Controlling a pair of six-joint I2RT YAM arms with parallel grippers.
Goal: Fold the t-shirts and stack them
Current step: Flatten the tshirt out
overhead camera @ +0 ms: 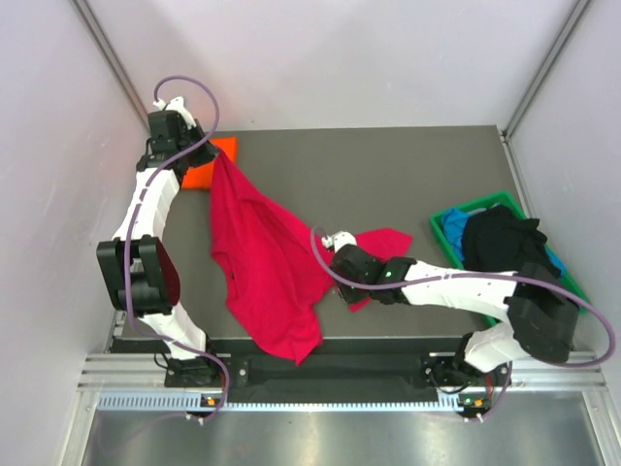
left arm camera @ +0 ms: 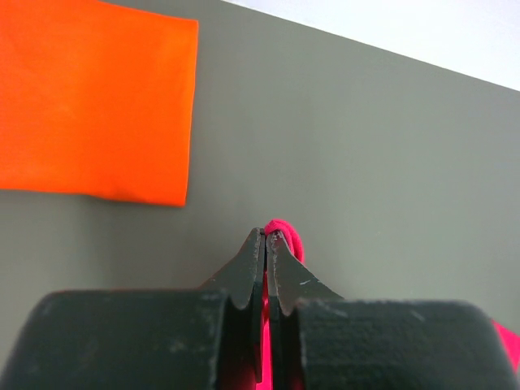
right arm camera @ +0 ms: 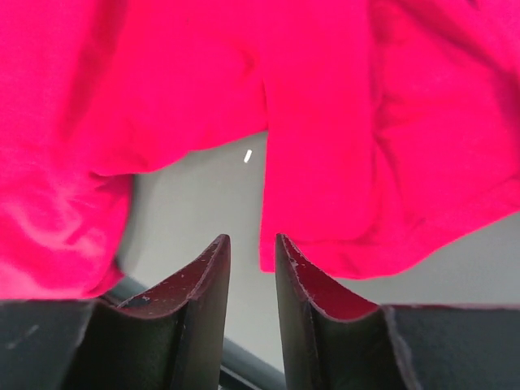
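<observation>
The step in hand looks like opening out the crimson-red soft cloth t-shirt (overhead camera: 262, 262) so that it can be folded. It hangs from the raised left hand and lies crumpled across the grey table (overhead camera: 388, 165), down to the near edge and past the middle to the right. The left hand (left arm camera: 266, 244) is pinched tight on a small fold of that red cloth, just beside the bright orange t-shirt folded into a flat rectangle (left arm camera: 89, 97). The right hand (right arm camera: 252, 260) hovers low over the middle of the table with its fingers (right arm camera: 211, 276) only narrowly apart and nothing between them. A loose red edge lies just ahead of the gap. To do this well, the right hand should slide onto one single layer of that edge, with the cloth deep between the fingers before closing. Both hands can then draw apart to stretch the shirt flat, keeping the left pull away from the orange shirt so its fold is not dragged. Which part of the garment each hand faces, hem or sleeve, cannot be told. The shirt's near end hangs over the table edge. In the green plastic bin (overhead camera: 475, 205) on the right, a black t-shirt (overhead camera: 500, 243) covers blue cloth (overhead camera: 454, 228), and how many shirts lie there is hidden.
</observation>
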